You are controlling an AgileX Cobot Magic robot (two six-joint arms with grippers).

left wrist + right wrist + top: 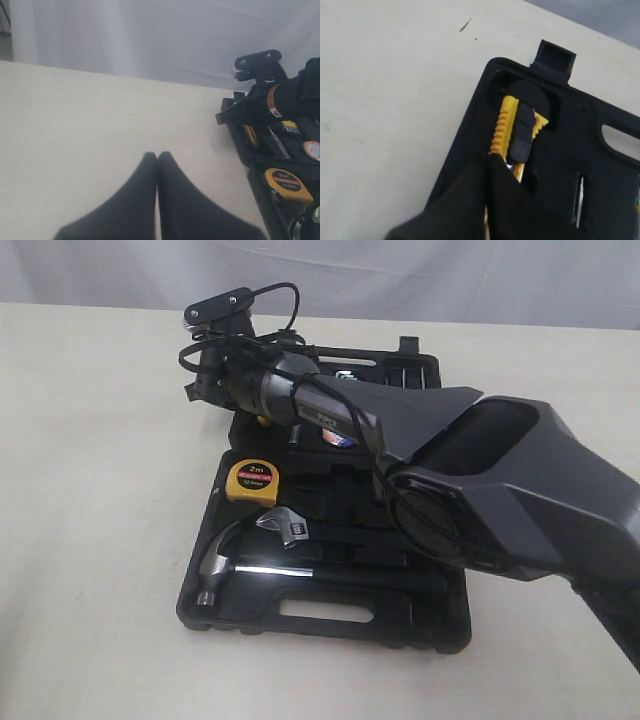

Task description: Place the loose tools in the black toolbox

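– Fingers [465,200] of the right gripper [489,158]: how do they stand?

– Pressed together, the black tips meeting right over the rear of the yellow-and-black plastic utility knife [512,132]. That knife lies in a corner recess in the far half of the large black moulded-plastic toolbox [570,150]. Whether the tips touch it I cannot tell. The left gripper [157,154] is pressed together too, with nothing in it, over the bare cream table [75,125] and apart from the case.

– What's hidden, working from the front back?

– The big dark right arm [500,480] crosses the open case and covers much of both halves. In the near half the steel claw hammer [225,560] and the steel adjustable wrench [285,525] show, though the hammer's handle fades into the dark recess and is hard to follow. Behind them the round yellow tape measure [250,480], marked 2m, sits fully in view in its corner recess. Past the hinge, only an edge of the small tape roll [335,438] with a colourful label peeps from under the arm. The fingers cover the knife's back end, and the exterior view hides the right gripper's tips.

– Counts?

– One case, open in two halves. Two grippers. One each of hammer, wrench, tape measure, knife and tape roll.
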